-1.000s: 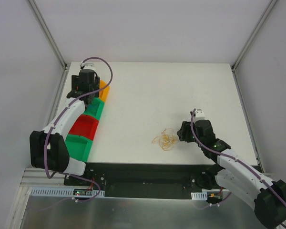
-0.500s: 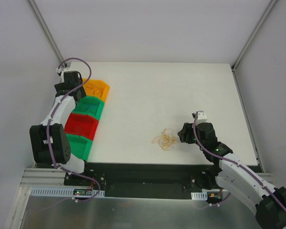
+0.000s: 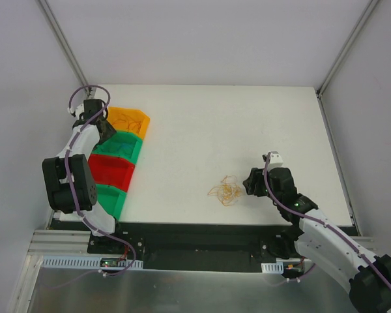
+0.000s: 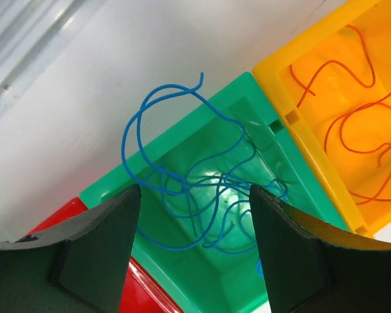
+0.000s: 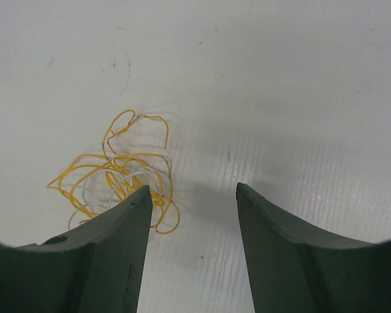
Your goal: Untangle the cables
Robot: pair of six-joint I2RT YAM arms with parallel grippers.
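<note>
The cables still on the table are a small clump of thin yellow-tan and white wire strands (image 3: pixel 225 191), just left of my right gripper (image 3: pixel 249 182). In the right wrist view the clump (image 5: pixel 117 176) lies by the left fingertip, and the right gripper (image 5: pixel 193 189) is open and empty over bare table. My left gripper (image 3: pixel 101 128) is at the far left over the bins. In the left wrist view it (image 4: pixel 194 192) is open and empty above loose blue wires (image 4: pixel 202 189) in a green bin (image 4: pixel 111 186). Red wires (image 4: pixel 352 117) lie in the yellow bin (image 4: pixel 274 68).
A row of bins runs along the table's left edge: yellow (image 3: pixel 131 121), green (image 3: pixel 122 147), red (image 3: pixel 114 172), green (image 3: pixel 106 199). The white table (image 3: pixel 234 124) stretches from the bins to the right frame post. The enclosure walls stand close on both sides.
My left arm has come down over the green bin next to the yellow one. The right gripper has shifted slightly. The wire clump has not moved.
</note>
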